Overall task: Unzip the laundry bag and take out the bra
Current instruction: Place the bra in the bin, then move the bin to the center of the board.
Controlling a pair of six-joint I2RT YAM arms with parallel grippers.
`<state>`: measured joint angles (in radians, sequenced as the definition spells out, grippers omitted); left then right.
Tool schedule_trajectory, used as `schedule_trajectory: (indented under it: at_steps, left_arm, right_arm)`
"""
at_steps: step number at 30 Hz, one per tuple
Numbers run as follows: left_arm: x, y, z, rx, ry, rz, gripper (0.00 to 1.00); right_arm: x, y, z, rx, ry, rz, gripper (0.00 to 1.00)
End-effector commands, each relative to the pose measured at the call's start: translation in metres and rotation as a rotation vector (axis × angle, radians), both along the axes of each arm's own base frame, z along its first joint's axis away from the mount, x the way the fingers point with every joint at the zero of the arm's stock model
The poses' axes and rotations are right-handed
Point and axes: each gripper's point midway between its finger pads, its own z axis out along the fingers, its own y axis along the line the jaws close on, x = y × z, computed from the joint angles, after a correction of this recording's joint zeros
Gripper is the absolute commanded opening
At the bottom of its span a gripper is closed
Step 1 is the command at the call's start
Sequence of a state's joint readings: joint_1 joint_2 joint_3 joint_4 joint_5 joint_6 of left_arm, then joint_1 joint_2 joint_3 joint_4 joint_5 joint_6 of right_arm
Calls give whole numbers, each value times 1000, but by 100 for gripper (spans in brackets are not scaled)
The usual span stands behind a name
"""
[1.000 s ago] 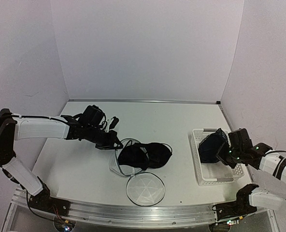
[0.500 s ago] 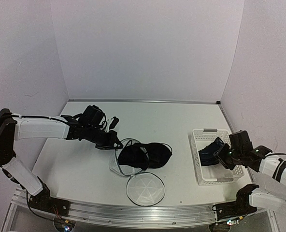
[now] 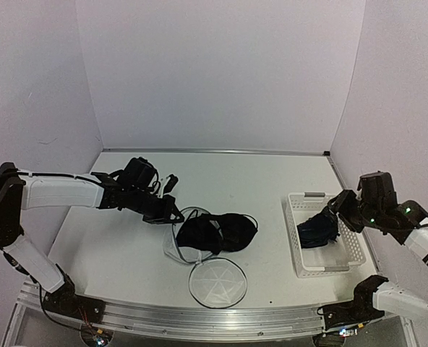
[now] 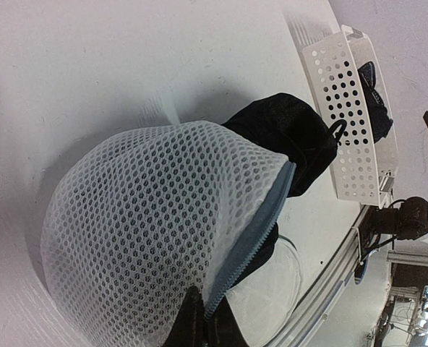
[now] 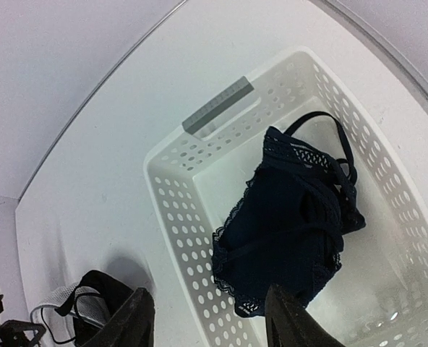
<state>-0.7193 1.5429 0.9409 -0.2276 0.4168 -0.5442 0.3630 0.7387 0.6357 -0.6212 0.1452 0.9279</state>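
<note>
**Q:** While the laundry bag lies unzipped at mid-table, where is the bra?

**A:** One bra lies in the white basket. The right gripper hangs above it, jaws spread and empty.

**Q:** What is left?

**A:** Probably the second dark garment, half out of the bag's mouth. The left gripper, its arm stretched low, pinches the mesh beside the zipper.

Open table lies between laundry bag and basket, whose walls ring the bra.
</note>
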Motion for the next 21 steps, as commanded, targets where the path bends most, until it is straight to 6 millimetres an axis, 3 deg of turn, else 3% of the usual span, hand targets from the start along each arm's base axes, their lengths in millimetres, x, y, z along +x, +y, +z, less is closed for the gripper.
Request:
schedule_trajectory:
  at_steps: [1,10,21]
  left_arm:
    - [6,-8,20,-34,-64,-24,0]
    - [6,-7,24,-38,-69,-16,0]
    - [5,-4,25,-38,-72,-10,0]
  right_arm:
    - [11,14,17,-53,-20,125,54]
    - [27,65,-15,-72,85,422,55]
    - [40,85,-54,-356,191,467,55]
